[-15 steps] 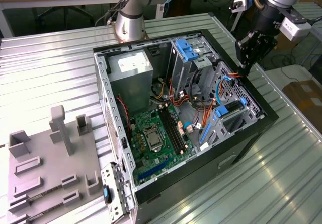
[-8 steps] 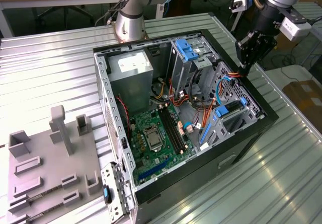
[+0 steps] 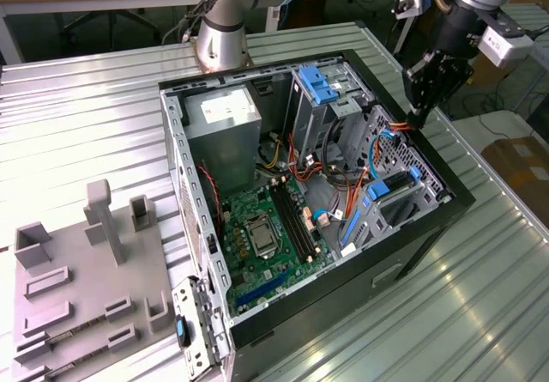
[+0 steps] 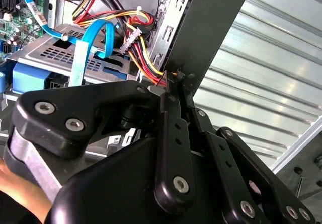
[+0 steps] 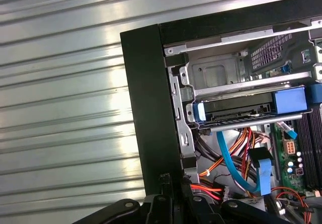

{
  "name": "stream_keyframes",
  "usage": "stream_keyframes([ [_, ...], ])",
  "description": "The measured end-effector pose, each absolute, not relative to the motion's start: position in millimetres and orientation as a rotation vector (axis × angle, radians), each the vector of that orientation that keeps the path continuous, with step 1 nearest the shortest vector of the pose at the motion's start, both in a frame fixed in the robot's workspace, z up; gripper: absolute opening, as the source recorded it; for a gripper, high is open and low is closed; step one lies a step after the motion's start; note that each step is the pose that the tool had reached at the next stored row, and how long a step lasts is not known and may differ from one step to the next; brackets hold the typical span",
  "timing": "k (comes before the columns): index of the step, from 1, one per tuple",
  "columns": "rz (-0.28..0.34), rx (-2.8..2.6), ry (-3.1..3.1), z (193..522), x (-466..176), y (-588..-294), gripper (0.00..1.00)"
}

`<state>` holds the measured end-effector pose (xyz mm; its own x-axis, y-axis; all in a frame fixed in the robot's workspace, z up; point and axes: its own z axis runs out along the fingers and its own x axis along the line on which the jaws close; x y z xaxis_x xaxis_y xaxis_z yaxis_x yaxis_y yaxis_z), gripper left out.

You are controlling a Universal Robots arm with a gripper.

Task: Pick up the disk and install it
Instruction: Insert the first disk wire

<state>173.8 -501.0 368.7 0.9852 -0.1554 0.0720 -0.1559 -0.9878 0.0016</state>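
Note:
An open black computer case (image 3: 429, 227) lies on its side on the ribbed metal table. My gripper (image 3: 418, 121) hangs over the case wall on the exterior view's right, beside the drive cage (image 3: 390, 197). Its black fingers are closed on the wall's black edge, tips (image 4: 177, 77) close to red and yellow wires (image 4: 143, 38) just inside the wall. In the first wrist view the gripper (image 5: 173, 179) is at the case's black edge (image 5: 151, 108). A flat drive with blue side rails, the disk (image 5: 236, 109), sits edge-on in a cage bay; its label is hidden.
Inside the case are a grey power-supply box (image 3: 223, 116), a green motherboard (image 3: 266, 227), a blue tabbed bracket (image 3: 317, 81) and blue data cables (image 4: 83, 53). A grey fixture plate (image 3: 77, 296) with upright blocks lies at the exterior view's left. The arm's base (image 3: 223, 39) stands behind the case.

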Motion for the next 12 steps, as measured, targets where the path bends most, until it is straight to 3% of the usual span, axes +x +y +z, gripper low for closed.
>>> stream_keyframes([
  [12,0.112,3.123,-0.245,375.4,173.8,-501.0,0.17],
])
